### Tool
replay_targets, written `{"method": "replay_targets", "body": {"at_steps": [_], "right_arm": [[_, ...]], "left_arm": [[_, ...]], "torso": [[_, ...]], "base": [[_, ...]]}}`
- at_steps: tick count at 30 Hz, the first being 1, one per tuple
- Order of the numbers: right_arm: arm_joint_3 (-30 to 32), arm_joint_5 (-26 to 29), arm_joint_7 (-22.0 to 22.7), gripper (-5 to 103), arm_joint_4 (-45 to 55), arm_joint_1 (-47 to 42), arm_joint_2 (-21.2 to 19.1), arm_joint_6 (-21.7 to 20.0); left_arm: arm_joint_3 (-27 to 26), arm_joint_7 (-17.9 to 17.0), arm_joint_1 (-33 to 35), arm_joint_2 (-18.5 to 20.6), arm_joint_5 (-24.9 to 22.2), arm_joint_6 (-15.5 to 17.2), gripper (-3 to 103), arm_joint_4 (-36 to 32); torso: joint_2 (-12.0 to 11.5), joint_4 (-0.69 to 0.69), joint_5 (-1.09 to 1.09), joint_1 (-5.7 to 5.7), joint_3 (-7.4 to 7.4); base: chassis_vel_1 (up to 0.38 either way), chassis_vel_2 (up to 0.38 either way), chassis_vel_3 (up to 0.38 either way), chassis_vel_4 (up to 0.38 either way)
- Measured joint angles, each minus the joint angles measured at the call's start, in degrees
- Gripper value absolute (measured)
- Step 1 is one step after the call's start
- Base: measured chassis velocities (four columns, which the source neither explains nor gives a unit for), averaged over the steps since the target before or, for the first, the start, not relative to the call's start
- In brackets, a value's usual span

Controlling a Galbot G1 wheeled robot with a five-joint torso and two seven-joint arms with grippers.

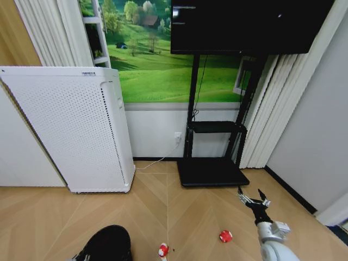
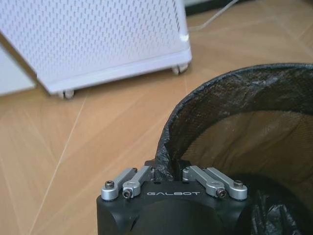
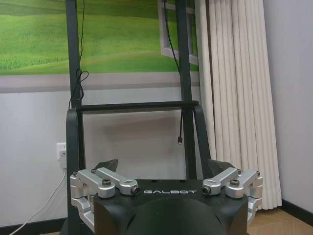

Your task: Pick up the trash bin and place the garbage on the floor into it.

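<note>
Trash bin [image 1: 109, 243] is seen at the lower edge of the head view, on the robot's left, with its black liner rim pinched by the left tool [image 2: 168, 172], whose jaws are closed on the rim [image 2: 166, 142] in the left wrist view. The wooden floor [image 1: 196, 217] lies below it, and the white perforated appliance [image 1: 76, 130] stands behind, near the wall. Two pieces of garbage are visible on the floor: a red-and-white scrap [image 1: 163, 250] just beside the bin and a red scrap [image 1: 225, 236] further to the right, near the right arm. A bottle cannot be made out.

The right tool [image 1: 253, 199] is held above the floor with its jaws spread and nothing between them, facing the TV stand base [image 1: 213, 172].

The step in hand is judged to be the gripping and picking up of the bin with the left tool. It would be done well if the bin were kept level and its mouth upward, so that the thin liner is not torn by the pinch. The right tool should then be brought down squarely over the red scrap, with its jaws wide, and closed only once the floor is nearly met. The bin's mouth should be brought close under the scrap before release.
</note>
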Motion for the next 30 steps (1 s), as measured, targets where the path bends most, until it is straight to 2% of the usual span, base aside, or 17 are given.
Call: {"method": "replay_targets", "body": {"at_steps": [2, 4, 5, 6, 14, 23, 26, 30], "right_arm": [[-0.02, -0.14, 0.0, 100, -0.08, 0.02, 0.0, 0.09], [-0.03, -0.26, 0.01, 100, -0.15, 0.07, 0.0, 0.14], [-0.03, -0.26, 0.01, 100, -0.15, 0.07, 0.0, 0.14], [-0.03, -0.34, 0.02, 100, -0.17, 0.17, 0.0, 0.15], [-0.04, -0.95, 0.07, 100, 0.02, -0.18, 0.2, 0.22], [0.16, -1.56, 0.18, 100, 0.37, -0.85, 0.43, 0.47], [-0.37, -2.54, 0.18, 100, 0.39, -1.37, 0.68, 0.51], [-0.79, -3.3, 0.18, 100, 0.38, -1.81, 0.68, 0.65]], "left_arm": [[-0.24, 0.23, -0.5, -0.19, 1.16, -1.08, 19, -0.48], [-0.58, 0.44, -1.38, -0.64, 1.74, -2.28, 11, -2.24], [-0.58, 0.44, -1.38, -0.64, 1.74, -2.28, 11, -2.24], [-0.7, 0.65, -1.94, -0.7, 1.73, -2.73, 4, -2.82], [-1.35, 1.61, -5.08, -0.25, 2.45, -4.41, 4, -3.24], [-4.12, 2.54, -7.6, 1.92, 2.03, -6.24, 4, -8.56], [-5.01, 5.74, -9.7, 2.41, 4.52, -9.25, 4, -9.49], [-5.36, 7.05, -10.66, 2.52, 5.88, -10.46, 4, -9.57]], "torso": [[0.0, -0.03, 0.0, 0.0, 0.0], [0.0, -0.02, 0.04, 0.01, 0.0], [0.0, -0.02, 0.04, 0.01, 0.0], [0.0, -0.02, 0.02, 0.01, 0.0], [-0.01, -0.02, 0.05, 0.01, 0.0], [-0.01, 0.0, 0.06, 0.01, -0.01], [-0.01, -0.02, 0.06, 0.01, -0.01], [-0.01, -0.01, 0.06, 0.01, -0.01]], "base": [[0.0, 0.0, 0.0, 0.0], [0.0, 0.0, 0.0, 0.0], [0.0, 0.0, 0.0, 0.0], [0.0, 0.0, 0.0, 0.0], [0.0, 0.0, 0.0, 0.0], [0.0, 0.0, 0.0, 0.0], [0.0, 0.0, 0.0, 0.0], [0.0, 0.0, 0.0, 0.0]]}}
